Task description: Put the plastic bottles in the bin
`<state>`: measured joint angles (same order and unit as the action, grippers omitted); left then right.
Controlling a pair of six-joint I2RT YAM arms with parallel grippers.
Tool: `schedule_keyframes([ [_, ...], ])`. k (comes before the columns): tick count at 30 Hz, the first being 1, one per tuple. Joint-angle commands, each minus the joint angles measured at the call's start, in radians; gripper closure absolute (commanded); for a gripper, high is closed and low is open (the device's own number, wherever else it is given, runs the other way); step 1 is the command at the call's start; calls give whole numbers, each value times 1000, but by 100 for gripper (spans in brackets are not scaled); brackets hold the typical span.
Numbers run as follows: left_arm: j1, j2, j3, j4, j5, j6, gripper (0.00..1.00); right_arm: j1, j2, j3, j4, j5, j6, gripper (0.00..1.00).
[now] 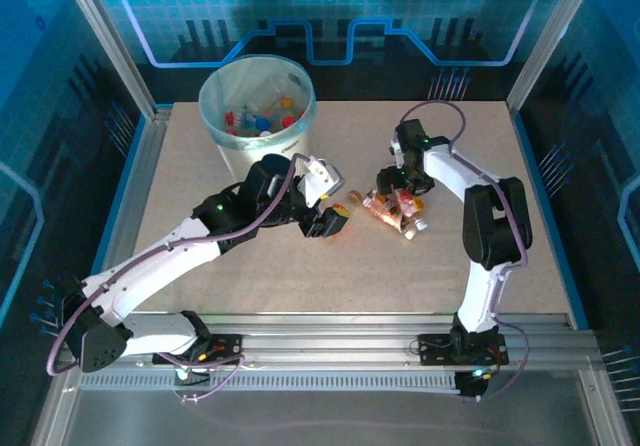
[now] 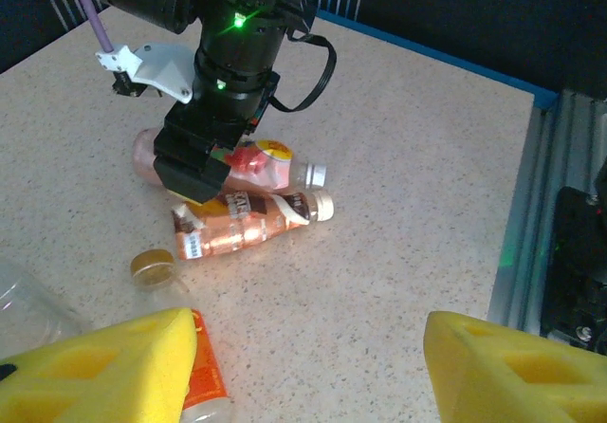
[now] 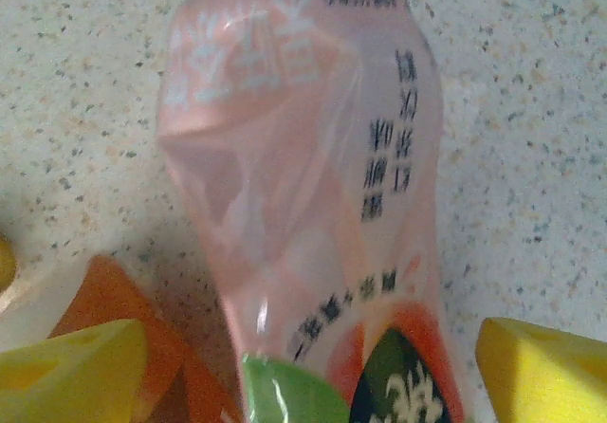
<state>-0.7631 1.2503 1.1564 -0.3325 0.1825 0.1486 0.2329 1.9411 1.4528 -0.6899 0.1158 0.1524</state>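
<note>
The right gripper [image 2: 194, 172] stands with jaws spread astride the pink-labelled bottle [image 3: 303, 157], which lies near the middle of the tabletop. Centre the body between the pads before closing, as the thin wall may buckle and slip. The left gripper [image 2: 303, 366], pads likewise spread, hovers beside an orange-labelled bottle [image 2: 204, 371]; the bin [image 1: 232, 151] stands at the far left corner
</note>
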Motion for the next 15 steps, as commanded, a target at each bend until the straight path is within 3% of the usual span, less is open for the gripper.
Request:
schedule_keyframes([
  [1, -4, 18, 19, -12, -45, 6, 34, -37, 32, 52, -49, -24, -5, 14],
  [10, -3, 40, 12, -8, -54, 14, 33, -72, 92, 39, -56, -64, -24, 19],
  [15, -2, 67, 41, -26, -63, -24, 32, -71, 83, 22, -54, -77, -23, 30],
])
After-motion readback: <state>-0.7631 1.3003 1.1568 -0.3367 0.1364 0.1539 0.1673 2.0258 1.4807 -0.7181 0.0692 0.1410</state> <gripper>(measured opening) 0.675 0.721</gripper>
